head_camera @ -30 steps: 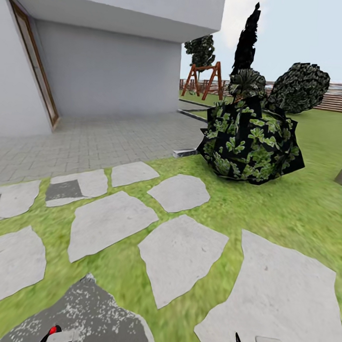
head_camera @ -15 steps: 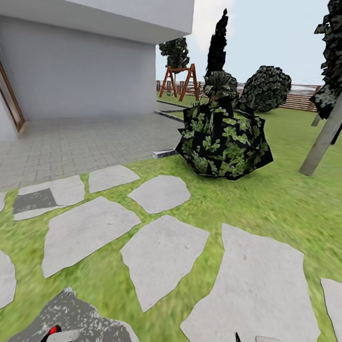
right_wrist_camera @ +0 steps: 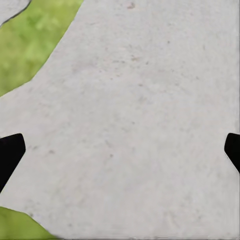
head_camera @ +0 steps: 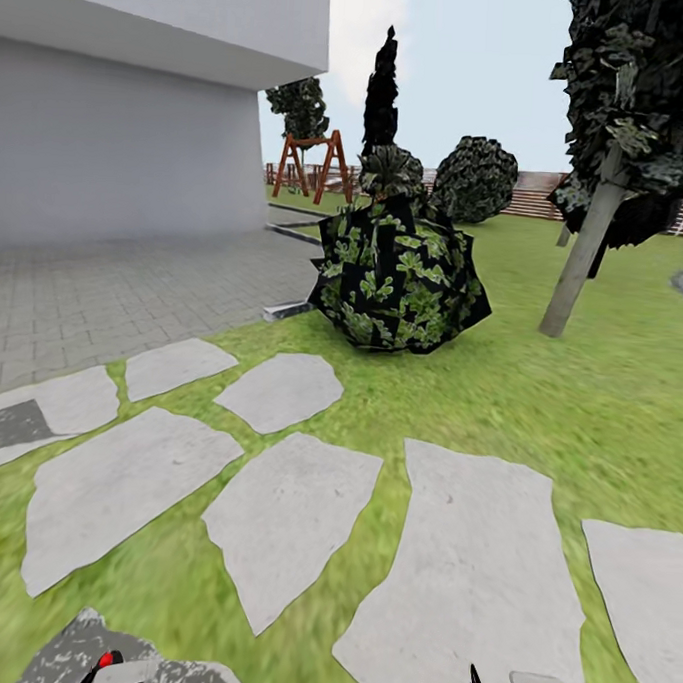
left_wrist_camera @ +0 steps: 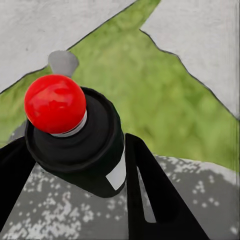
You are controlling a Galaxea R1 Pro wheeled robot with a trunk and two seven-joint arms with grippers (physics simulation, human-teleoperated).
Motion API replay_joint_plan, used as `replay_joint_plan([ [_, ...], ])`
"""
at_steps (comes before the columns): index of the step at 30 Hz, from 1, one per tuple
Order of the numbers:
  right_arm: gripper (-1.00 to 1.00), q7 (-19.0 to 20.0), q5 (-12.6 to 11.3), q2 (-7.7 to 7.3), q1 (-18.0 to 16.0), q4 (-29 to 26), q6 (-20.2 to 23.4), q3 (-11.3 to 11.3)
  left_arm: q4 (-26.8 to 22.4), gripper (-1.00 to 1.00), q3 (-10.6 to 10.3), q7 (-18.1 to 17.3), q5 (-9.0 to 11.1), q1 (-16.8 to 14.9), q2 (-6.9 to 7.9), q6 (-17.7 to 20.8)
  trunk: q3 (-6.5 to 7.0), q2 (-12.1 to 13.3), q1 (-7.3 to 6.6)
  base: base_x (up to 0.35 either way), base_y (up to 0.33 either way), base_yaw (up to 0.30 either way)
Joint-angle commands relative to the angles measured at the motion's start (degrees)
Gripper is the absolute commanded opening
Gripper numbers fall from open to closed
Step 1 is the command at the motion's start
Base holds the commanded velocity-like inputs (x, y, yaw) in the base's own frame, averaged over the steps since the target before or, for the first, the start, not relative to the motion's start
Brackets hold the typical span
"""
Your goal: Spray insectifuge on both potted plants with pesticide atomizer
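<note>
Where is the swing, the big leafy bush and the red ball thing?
swing [head_camera: 309, 163]: head view, on its red-brown frame.
big leafy bush [head_camera: 400, 279]: head view, on its green leaves in the middle.
red ball [left_wrist_camera: 55, 104]: left wrist view, on its round top.

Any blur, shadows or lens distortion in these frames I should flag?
Head view: the lawn and stepping stones smear toward the bottom edge; the tree trunk leans, suggesting wide-angle distortion; the bush casts no clear shadow, so lighting is flat. Left wrist view: the pesticide atomizer is crisp, without glare. Right wrist view: the pale stone is sharp and evenly lit.
</note>
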Motion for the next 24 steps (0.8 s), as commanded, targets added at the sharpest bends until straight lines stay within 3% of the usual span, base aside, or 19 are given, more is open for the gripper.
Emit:
replay_joint_plan([
  [1,1.00,0.14,-0.25,0.01,-0.05,0.06,-0.18,-0.11,0.03,-1.00,0.16,0.26,-0.44,-0.02,-0.01,-0.16,-0.01,-0.02,-0.01,0.000,0.000,-0.284],
  [24,1.00,0.12,-0.25,0.01,-0.05,0.06,-0.19,-0.11,0.03,-1.00,0.16,0.26,-0.45,-0.02,-0.06,-0.16,0.47,-0.02,-0.01,0.000,0.000,-0.291],
])
